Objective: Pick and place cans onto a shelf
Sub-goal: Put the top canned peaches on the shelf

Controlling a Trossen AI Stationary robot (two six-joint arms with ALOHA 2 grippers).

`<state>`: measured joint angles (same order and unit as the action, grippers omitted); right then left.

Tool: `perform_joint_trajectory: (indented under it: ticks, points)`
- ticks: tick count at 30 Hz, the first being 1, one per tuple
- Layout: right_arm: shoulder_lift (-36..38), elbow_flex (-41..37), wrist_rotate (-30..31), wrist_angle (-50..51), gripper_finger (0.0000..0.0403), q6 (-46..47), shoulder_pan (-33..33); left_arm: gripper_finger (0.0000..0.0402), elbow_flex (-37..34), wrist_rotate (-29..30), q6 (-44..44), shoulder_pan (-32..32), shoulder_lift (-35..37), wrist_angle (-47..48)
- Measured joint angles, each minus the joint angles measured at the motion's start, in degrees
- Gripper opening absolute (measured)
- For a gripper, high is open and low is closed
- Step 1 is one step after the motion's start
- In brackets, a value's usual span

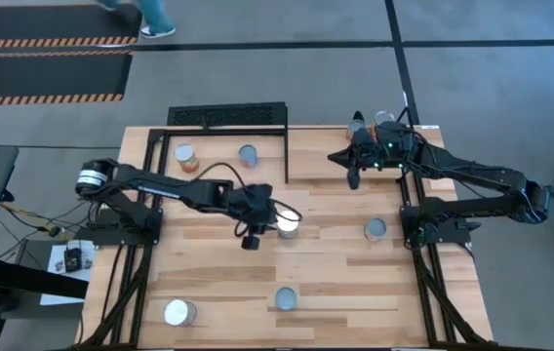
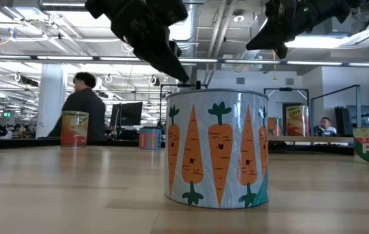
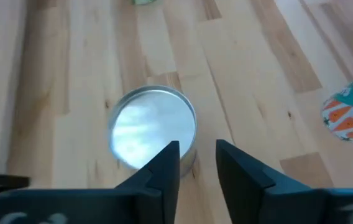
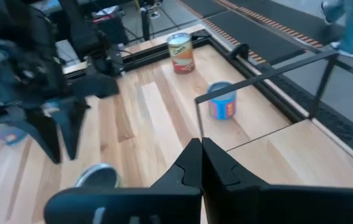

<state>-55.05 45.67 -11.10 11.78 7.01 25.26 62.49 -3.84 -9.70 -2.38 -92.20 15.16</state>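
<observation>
- High view: the left gripper (image 1: pixel 254 232) hangs over the middle of the wooden table (image 1: pixel 336 283), just left of a bright-topped can (image 1: pixel 286 220).
- In the left wrist view its fingers (image 3: pixel 164 171) stand a little apart with nothing between them, above and just beside that silver-topped can (image 3: pixel 153 126); a carrot-patterned can (image 3: pixel 348 117) shows at the right edge of that frame.
- The right gripper (image 1: pixel 354 172) sits in the upper right of the high view, by the back edge of the table; in the right wrist view its fingers (image 4: pixel 192 163) are pressed together, holding nothing.
- Two cans stand on the table (image 1: pixel 218 174) in the upper left: an orange-labelled one (image 1: pixel 186 156) and a blue one (image 1: pixel 248 154).
- Other loose cans on the table: one at centre right (image 1: pixel 375 229), one at lower centre (image 1: pixel 287 297), one at lower left (image 1: pixel 178 312).
- Low view: the carrot can (image 2: pixel 216 148) fills the middle of the frame, and a person (image 2: pixel 86 107) stands in the room behind.
</observation>
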Motion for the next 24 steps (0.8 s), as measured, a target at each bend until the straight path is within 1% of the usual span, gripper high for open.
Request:
perform_joint_trajectory:
  ticks: [3,5,7,9,12,16,18,24]
  points:
    - [0.00,0.00,-2.23,0.19,0.0013,0.02,-0.08,0.0106,-0.01,1.17,0.27,-0.72,-1.98,-1.50]
    - [-0.02,0.00,-5.33,1.02,0.0013,0.04,-0.44,0.0108,-0.03,2.75,1.73,-1.06,-2.60,-2.59]
    - [-0.58,0.06,-6.68,2.42,0.0013,0.04,-1.70,0.0106,-0.03,4.61,2.99,-1.35,-2.64,-3.95]
    - [-1.40,0.07,-6.60,4.12,0.0015,-0.01,-3.20,0.0100,-0.03,5.23,3.88,-1.33,-2.61,-4.19]
    - [-2.78,0.07,-6.57,4.08,0.0018,0.02,-5.30,0.0084,-0.03,5.20,4.33,-1.31,-2.61,-3.37]
    - [-4.52,0.07,-4.94,3.72,0.0019,0.03,-8.04,0.0065,-0.03,5.68,0.96,-1.31,-2.61,-1.08]
    - [-5.08,0.07,-3.86,3.28,0.0019,0.03,-9.07,0.0062,-0.03,5.87,-1.30,-1.31,-2.61,-1.23]
    - [-5.31,0.07,-3.70,2.15,0.0018,0.34,-9.83,0.0067,-0.02,5.83,-6.76,-1.31,-3.78,-2.00]
